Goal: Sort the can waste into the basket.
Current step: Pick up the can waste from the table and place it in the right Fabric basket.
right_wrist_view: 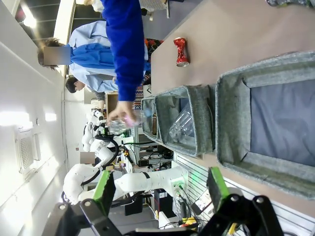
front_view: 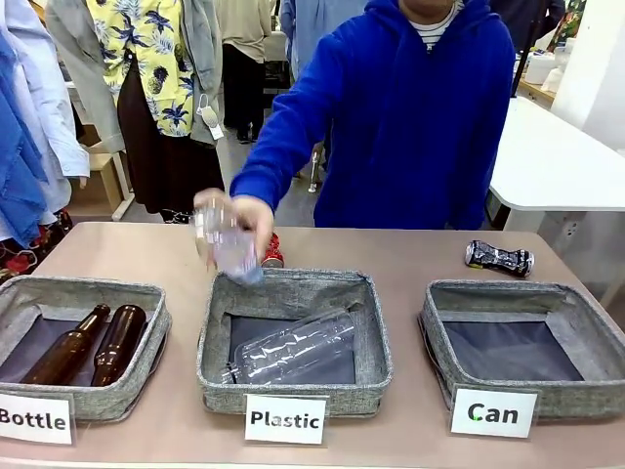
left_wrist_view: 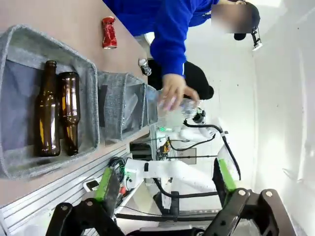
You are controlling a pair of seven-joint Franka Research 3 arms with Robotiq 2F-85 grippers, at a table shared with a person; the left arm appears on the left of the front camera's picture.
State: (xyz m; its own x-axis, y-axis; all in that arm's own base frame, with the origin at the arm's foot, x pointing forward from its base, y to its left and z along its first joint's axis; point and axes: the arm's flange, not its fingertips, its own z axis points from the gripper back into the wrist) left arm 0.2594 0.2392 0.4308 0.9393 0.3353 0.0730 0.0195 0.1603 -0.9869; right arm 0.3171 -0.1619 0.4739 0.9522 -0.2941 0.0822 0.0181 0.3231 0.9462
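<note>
Saw square grey fabric "Can" basket (front_view: 518,289), lower right, empty: nothing sorted yet, by the look. Noted person's hand (front_view: 249,213), centre, clamped on clear plastic bottle (front_view: 232,249) above "Plastic" basket (front_view: 376,337). Found left gripper (left_wrist_view: 165,172) & right gripper (right_wrist_view: 160,182) w/ jaws apart, holding nothing. Spotted black crushed can (front_view: 499,258), mid right on table (front_view: 391,249), & red crushed can (front_view: 272,254), centre, both left to bin.

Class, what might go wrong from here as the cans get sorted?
The red can lies behind the Plastic basket, over which the person's hand holds a plastic bottle; an arm reaching there may hit it.
The black can lies near the table's far right corner; a nudge may roll it off.
</note>
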